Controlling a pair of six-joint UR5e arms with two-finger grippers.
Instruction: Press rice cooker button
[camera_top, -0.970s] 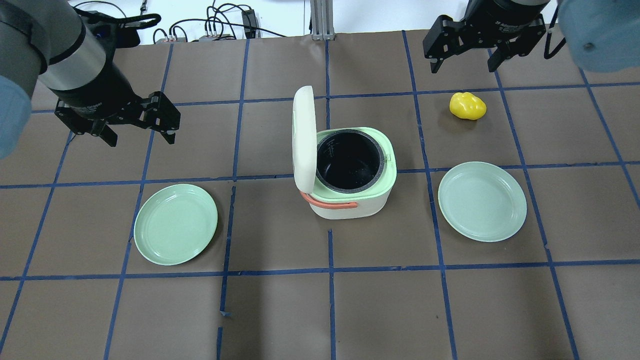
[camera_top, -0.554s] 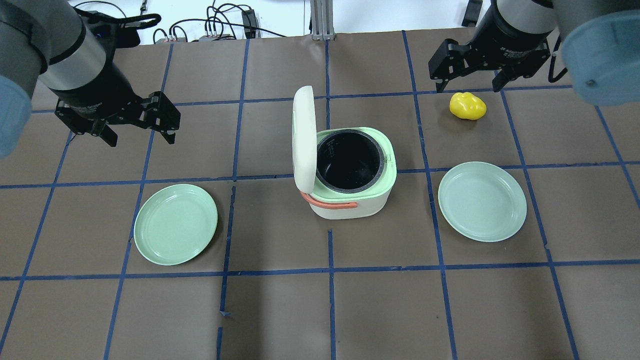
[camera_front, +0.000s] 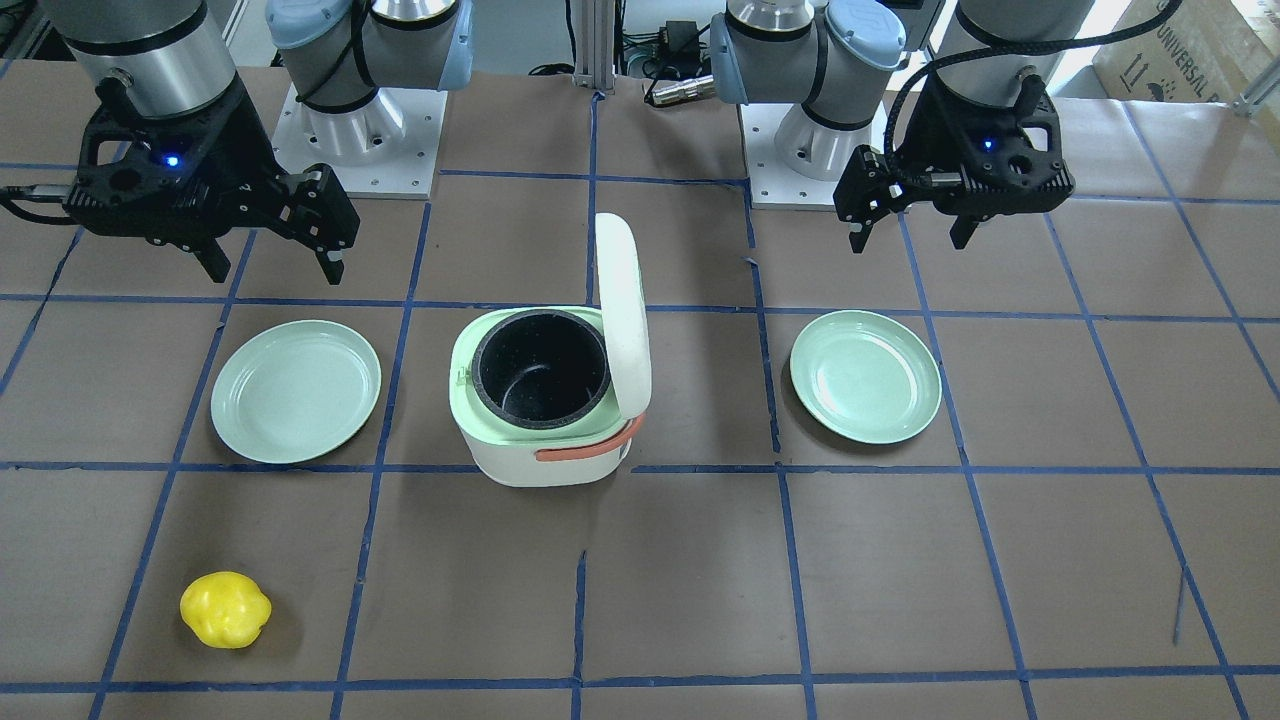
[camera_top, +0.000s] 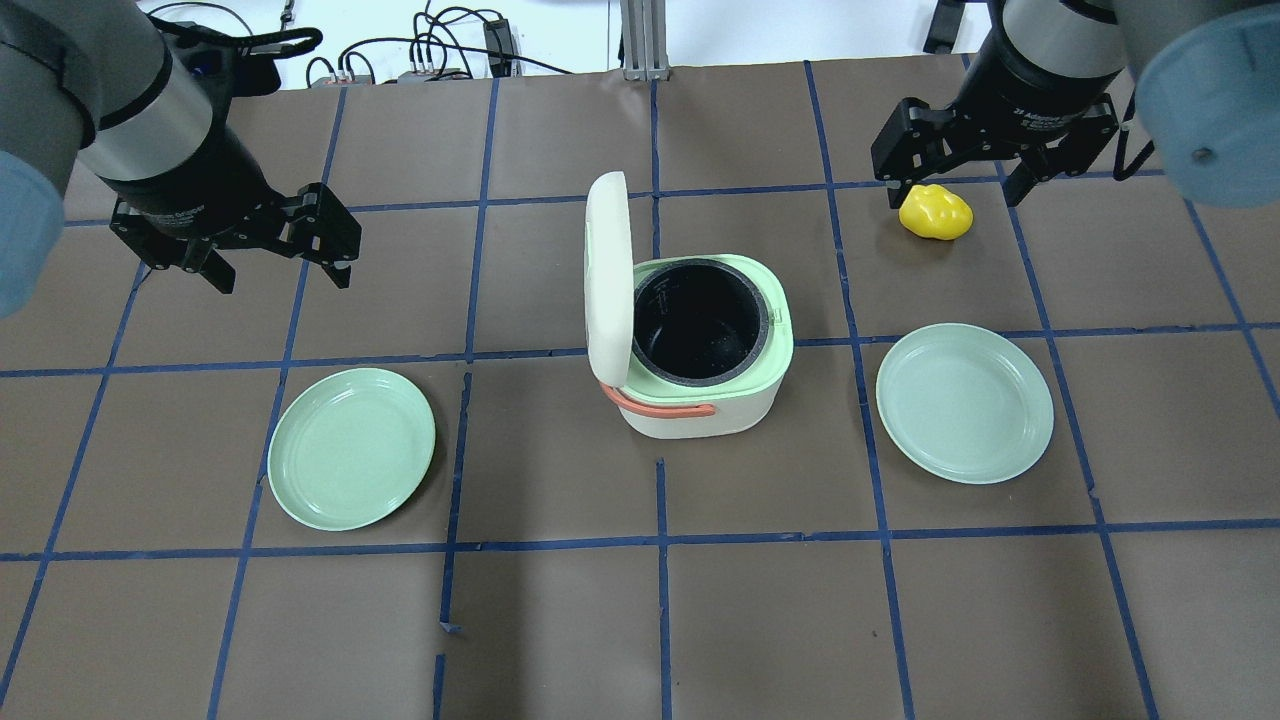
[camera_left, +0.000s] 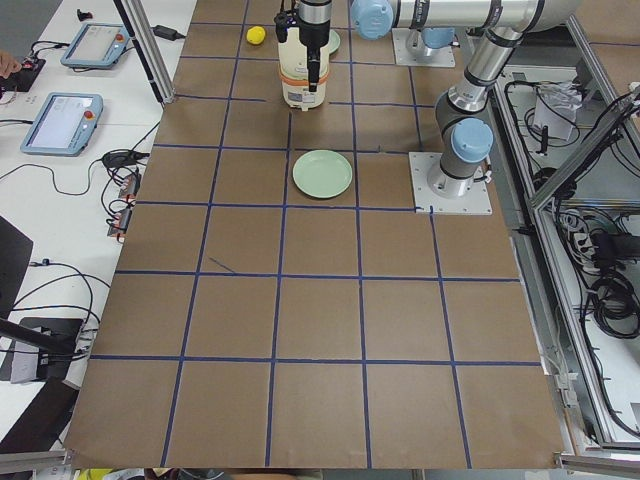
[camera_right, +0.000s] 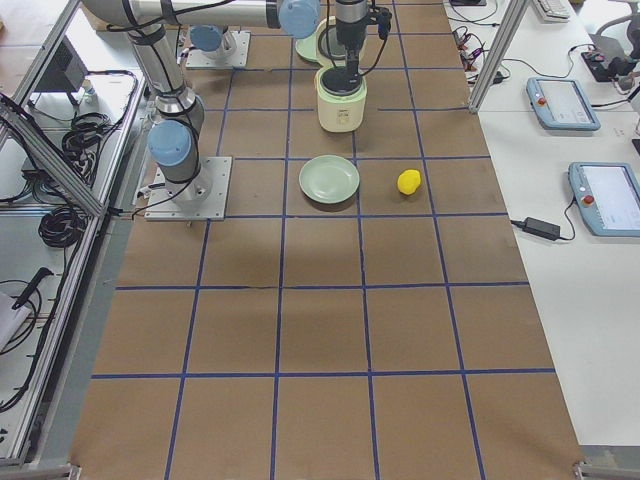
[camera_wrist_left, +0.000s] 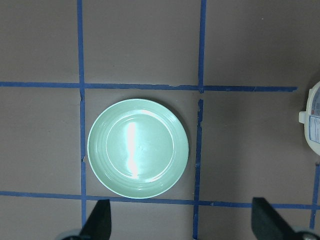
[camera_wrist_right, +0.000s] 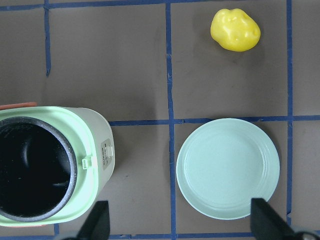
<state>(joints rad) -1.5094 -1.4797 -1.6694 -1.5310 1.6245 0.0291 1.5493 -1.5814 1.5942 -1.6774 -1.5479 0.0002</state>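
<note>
The rice cooker (camera_top: 700, 410) stands mid-table, white with a salmon-orange handle (camera_top: 660, 406). Its lid (camera_top: 607, 280) stands upright and open over a pale green rim and black inner pot (camera_top: 697, 320). A small latch tab (camera_wrist_right: 87, 161) sits on the rim's side, seen in the right wrist view next to the cooker (camera_wrist_right: 95, 150). My left gripper (camera_top: 283, 278) is open and empty, high and far left of the cooker. My right gripper (camera_top: 951, 198) is open and empty, high and off to the cooker's right. In the front view the cooker (camera_front: 540, 455) sits between the left gripper (camera_front: 911, 243) and the right gripper (camera_front: 275, 273).
A green plate (camera_top: 351, 448) lies left of the cooker and another (camera_top: 964, 402) to its right. A yellow lumpy object (camera_top: 935, 212) lies beyond the right plate. The left wrist view shows the left plate (camera_wrist_left: 138, 148) below that gripper.
My right gripper has moved from the table's far edge toward me, now over the yellow object in the overhead view. The left arm, cooker and plates have not moved.
</note>
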